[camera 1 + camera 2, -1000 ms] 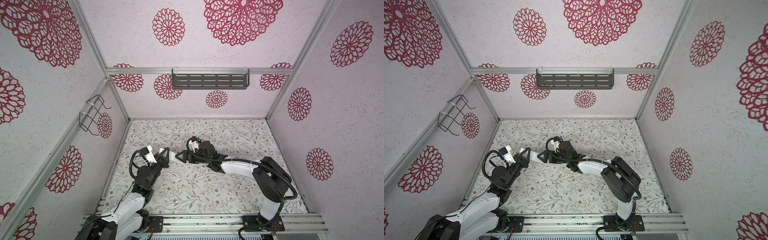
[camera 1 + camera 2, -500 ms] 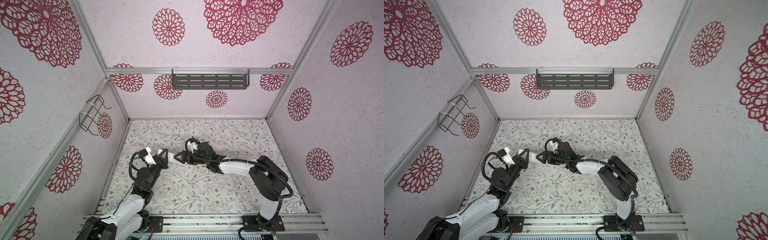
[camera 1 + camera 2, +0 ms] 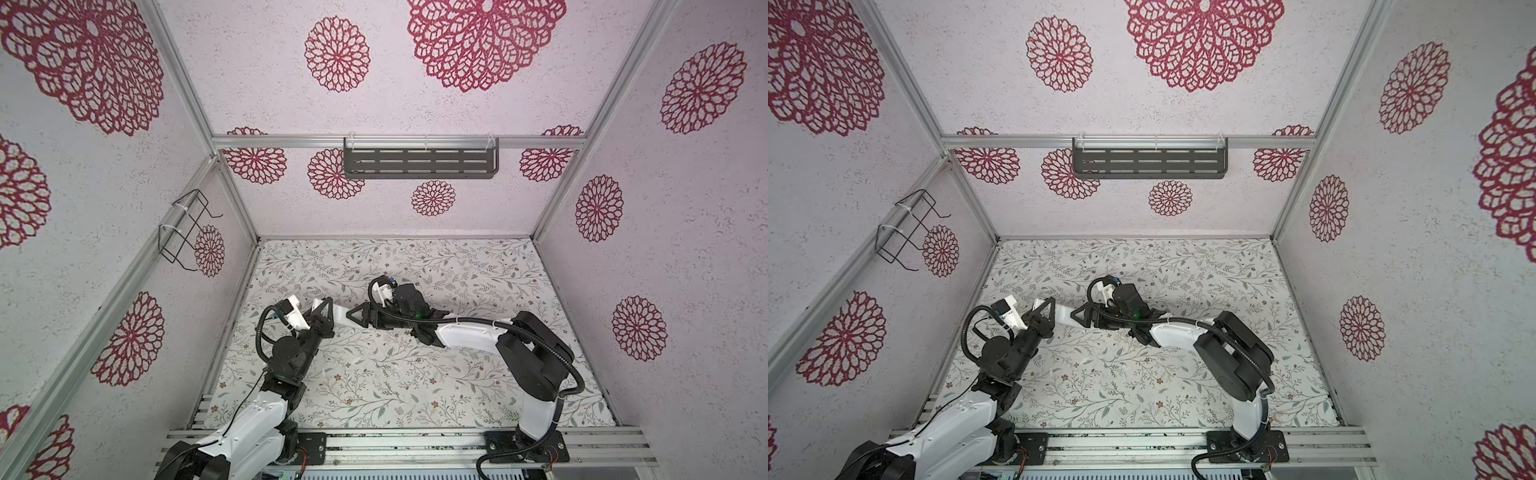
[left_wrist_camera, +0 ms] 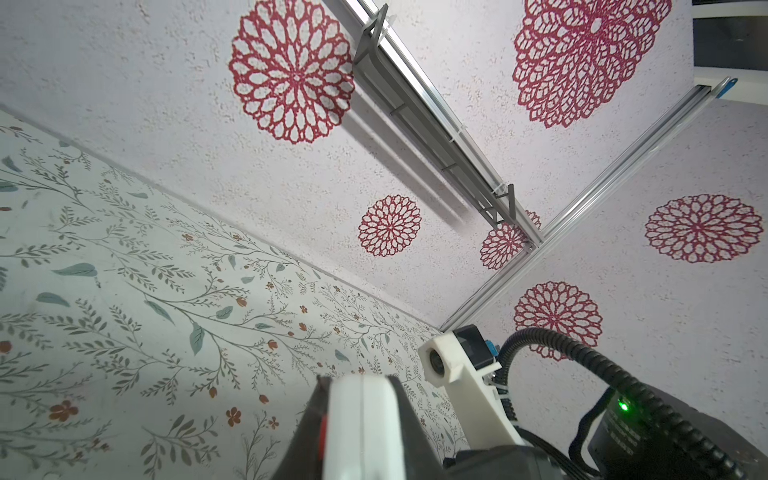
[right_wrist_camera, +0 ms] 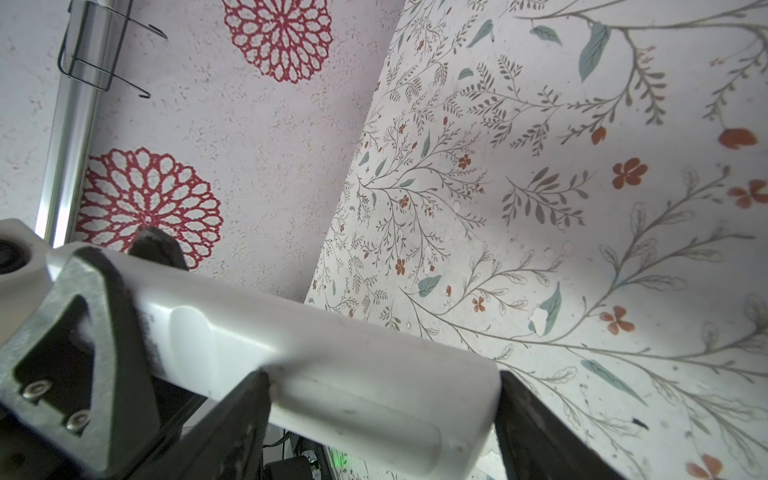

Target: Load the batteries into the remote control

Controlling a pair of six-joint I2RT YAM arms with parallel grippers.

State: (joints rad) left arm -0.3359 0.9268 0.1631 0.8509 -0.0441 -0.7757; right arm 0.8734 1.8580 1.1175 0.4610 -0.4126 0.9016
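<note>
In both top views the white remote control [image 3: 341,315] [image 3: 1064,312] hangs above the floral table, bridging my two grippers. My left gripper [image 3: 326,311] [image 3: 1047,308] is shut on one end. In the left wrist view that end [image 4: 361,428] fills the gap of the left gripper [image 4: 357,380]. In the right wrist view the remote's plain white back [image 5: 332,353] faces the camera. Its other end lies in my right gripper [image 5: 382,374] [image 3: 356,319], whose wide jaws stand close on either side. The batteries are out of view.
A grey slotted shelf [image 3: 419,163] hangs on the back wall and a black wire rack [image 3: 187,232] on the left wall. The floral table [image 3: 415,374] lies below the arms. The right arm's camera mount [image 4: 453,370] is close beside the left gripper.
The right gripper has slid a little left onto the remote's end, and its jaws have narrowed slightly. The left gripper keeps its hold and has shifted only slightly.
</note>
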